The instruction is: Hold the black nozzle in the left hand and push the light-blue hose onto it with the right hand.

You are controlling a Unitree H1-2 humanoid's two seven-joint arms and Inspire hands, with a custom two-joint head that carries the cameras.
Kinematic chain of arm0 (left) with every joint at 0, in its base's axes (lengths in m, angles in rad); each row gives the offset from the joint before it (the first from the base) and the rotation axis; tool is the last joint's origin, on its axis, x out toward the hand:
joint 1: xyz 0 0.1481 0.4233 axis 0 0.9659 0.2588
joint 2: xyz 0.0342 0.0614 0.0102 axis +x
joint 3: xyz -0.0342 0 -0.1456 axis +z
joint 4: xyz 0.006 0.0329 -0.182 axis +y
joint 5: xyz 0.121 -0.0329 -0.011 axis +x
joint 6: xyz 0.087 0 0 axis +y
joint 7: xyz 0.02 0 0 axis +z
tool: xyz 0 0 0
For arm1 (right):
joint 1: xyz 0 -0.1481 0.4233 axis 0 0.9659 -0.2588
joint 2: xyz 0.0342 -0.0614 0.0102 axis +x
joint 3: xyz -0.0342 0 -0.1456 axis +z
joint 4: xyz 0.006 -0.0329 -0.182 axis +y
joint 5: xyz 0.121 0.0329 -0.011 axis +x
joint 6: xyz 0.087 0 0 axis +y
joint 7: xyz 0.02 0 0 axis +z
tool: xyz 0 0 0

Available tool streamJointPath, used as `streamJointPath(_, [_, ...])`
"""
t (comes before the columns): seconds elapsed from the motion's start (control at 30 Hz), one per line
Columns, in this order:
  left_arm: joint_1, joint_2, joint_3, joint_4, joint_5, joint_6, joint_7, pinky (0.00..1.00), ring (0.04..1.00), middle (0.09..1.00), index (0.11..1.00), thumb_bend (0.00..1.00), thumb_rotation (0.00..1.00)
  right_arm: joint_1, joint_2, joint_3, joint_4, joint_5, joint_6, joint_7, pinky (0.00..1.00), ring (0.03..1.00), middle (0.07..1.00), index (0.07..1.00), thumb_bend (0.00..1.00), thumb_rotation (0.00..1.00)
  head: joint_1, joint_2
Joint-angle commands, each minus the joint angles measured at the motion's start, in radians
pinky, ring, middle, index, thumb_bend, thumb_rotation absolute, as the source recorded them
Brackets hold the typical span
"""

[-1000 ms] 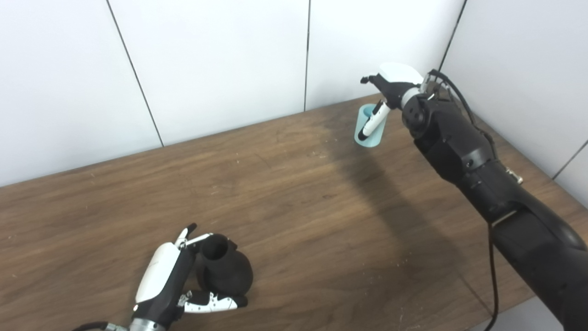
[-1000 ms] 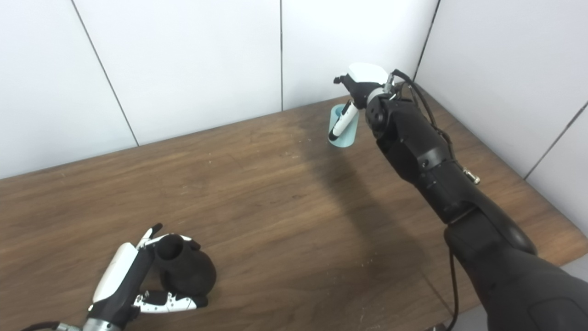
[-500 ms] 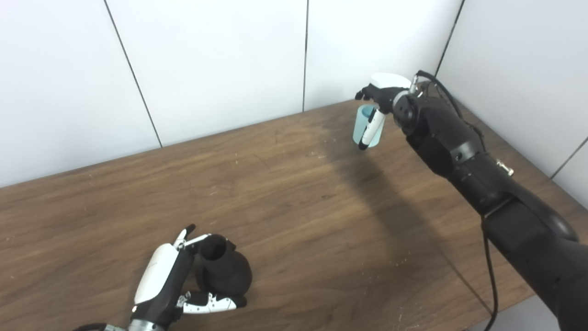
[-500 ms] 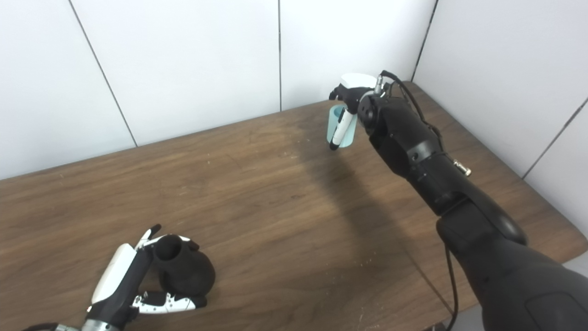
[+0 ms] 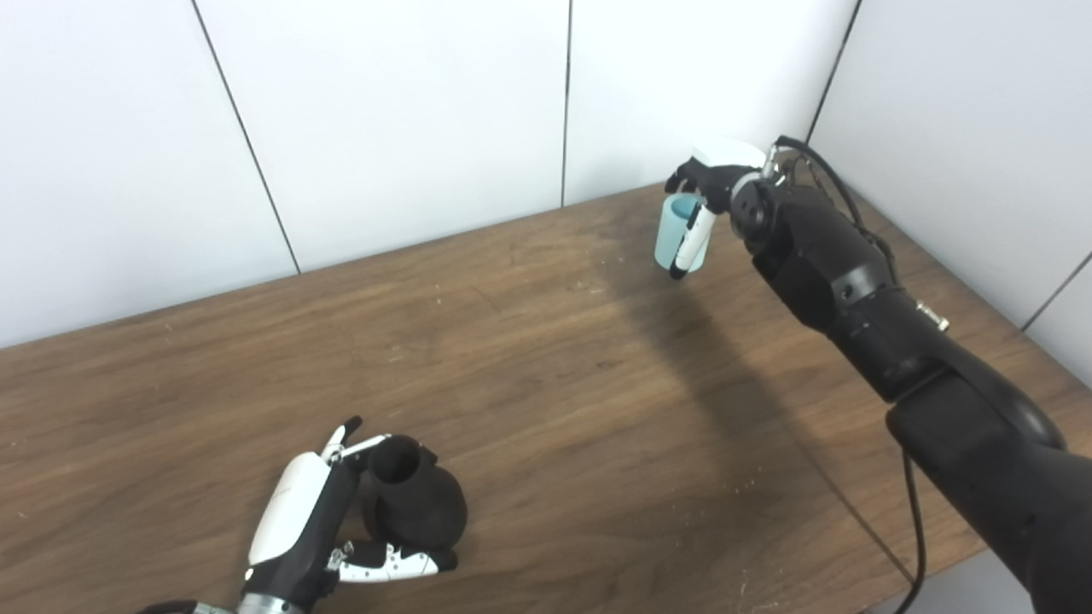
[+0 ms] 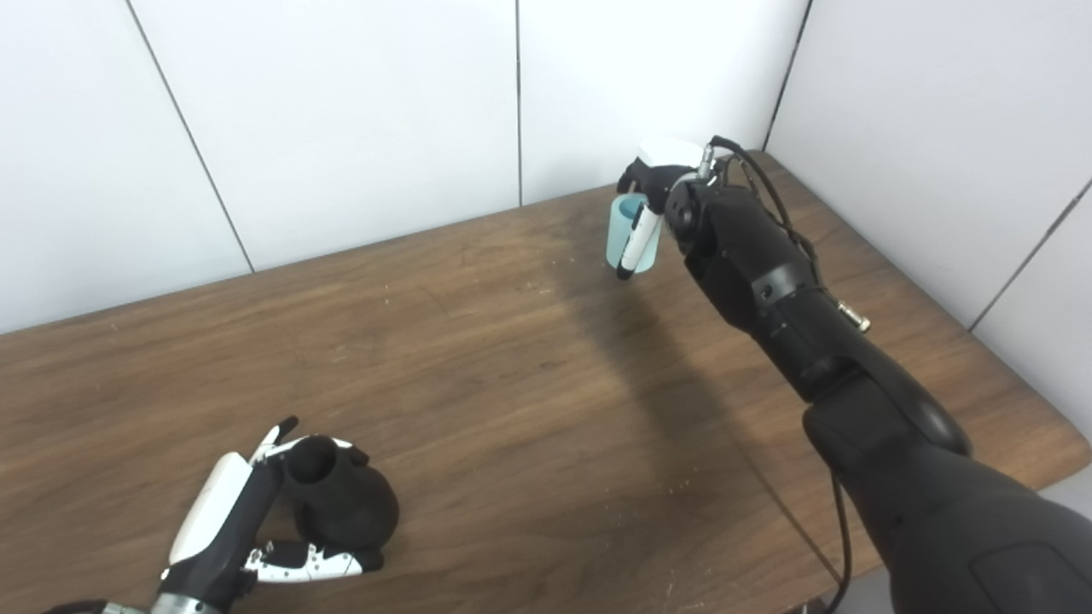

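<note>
left eye view: left hand (image 5: pixel 307 520) clasps bulbous black nozzle (image 5: pixel 415 503), mouth upward for insertion; right hand (image 5: pixel 712 183) is closing around short light-blue hose (image 5: pixel 676 232) at far table (image 5: pixel 554 375) edge.

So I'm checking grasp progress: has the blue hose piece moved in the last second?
No. The hose stands at the same spot, its tilt unchanged.
</note>
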Motion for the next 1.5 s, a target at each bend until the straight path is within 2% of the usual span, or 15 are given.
streamJointPath(0.0, [0.071, 0.049, -0.003, 0.073, 0.057, 0.085, -0.055, 1.00, 0.627, 0.507, 0.483, 0.52, 0.00, -0.045, -0.028, -0.018, -0.011, -0.001, 0.002, -0.021, 0.66, 0.747, 0.788, 0.796, 0.95, 0.05, 0.001, 0.006])
streamJointPath(0.7, [0.073, 0.051, 0.003, 0.070, 0.049, 0.083, -0.058, 1.00, 0.626, 0.499, 0.488, 0.52, 0.00, -0.034, -0.033, 0.005, 0.001, 0.028, -0.007, -0.042, 0.61, 0.711, 0.752, 0.770, 0.91, 0.01, -0.002, 0.017])
streamJointPath(0.93, [0.074, 0.050, 0.001, 0.073, 0.052, 0.081, -0.057, 1.00, 0.626, 0.499, 0.488, 0.52, 0.00, -0.027, -0.035, 0.014, 0.002, 0.026, -0.014, -0.055, 0.64, 0.699, 0.728, 0.755, 0.91, 0.02, -0.001, 0.021])
streamJointPath(1.3, [0.072, 0.052, 0.008, 0.071, 0.047, 0.088, -0.060, 1.00, 0.627, 0.499, 0.489, 0.52, 0.00, -0.023, -0.038, 0.037, 0.007, 0.023, -0.032, -0.084, 0.58, 0.660, 0.717, 0.741, 0.90, 0.00, -0.002, 0.025])
streamJointPath(1.47, [0.073, 0.052, 0.006, 0.064, 0.055, 0.095, -0.063, 1.00, 0.628, 0.499, 0.489, 0.52, 0.00, -0.025, -0.037, 0.040, 0.019, 0.024, -0.036, -0.092, 0.56, 0.647, 0.717, 0.725, 0.84, 0.00, -0.001, 0.028])
